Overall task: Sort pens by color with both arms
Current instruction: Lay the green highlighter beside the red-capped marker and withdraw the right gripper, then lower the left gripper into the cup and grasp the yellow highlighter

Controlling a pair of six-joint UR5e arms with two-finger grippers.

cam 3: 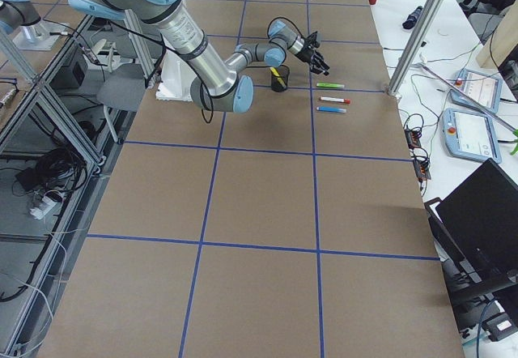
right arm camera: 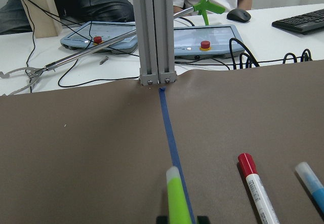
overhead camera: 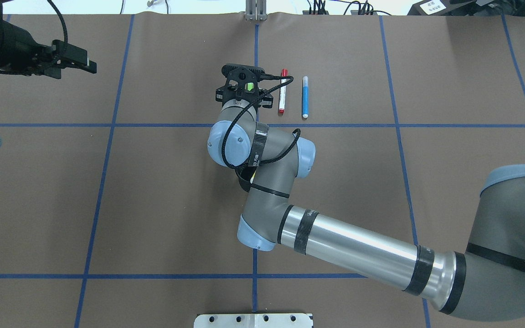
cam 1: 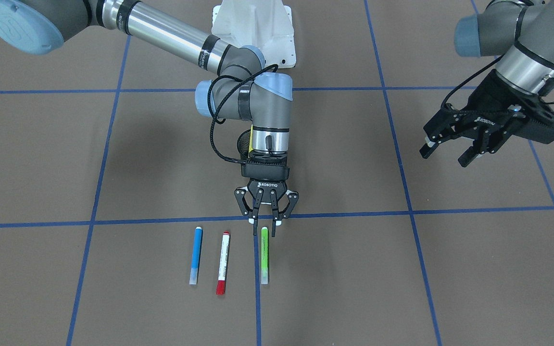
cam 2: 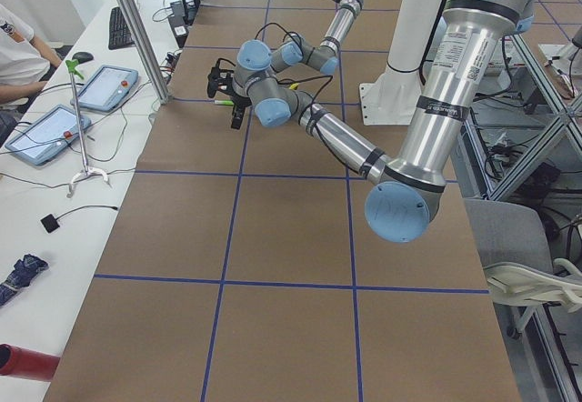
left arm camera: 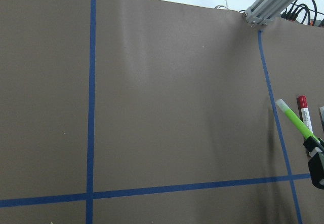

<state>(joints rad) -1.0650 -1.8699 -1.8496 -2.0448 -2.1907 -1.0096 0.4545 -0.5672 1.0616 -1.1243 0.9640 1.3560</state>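
Three pens lie side by side on the brown table: blue (cam 1: 195,254), white with a red cap (cam 1: 222,263) and green (cam 1: 264,257). My right gripper (cam 1: 265,229) points down over the green pen's near end, its fingers open a little and held well above it. The right wrist view shows the green pen (right arm camera: 178,196) beyond the fingertips. The yellow pen (cam 3: 278,73) stands in the black mesh cup (cam 3: 279,80) under my right arm. My left gripper (cam 1: 450,153) is open, empty and held high, far from the pens.
The white pedestal base (cam 1: 253,29) stands at the robot's side of the table. An aluminium post (right arm camera: 153,31) stands at the table's far edge beyond the pens, with tablets and cables on the white desk behind it. Blue tape lines (cam 1: 258,307) grid the table.
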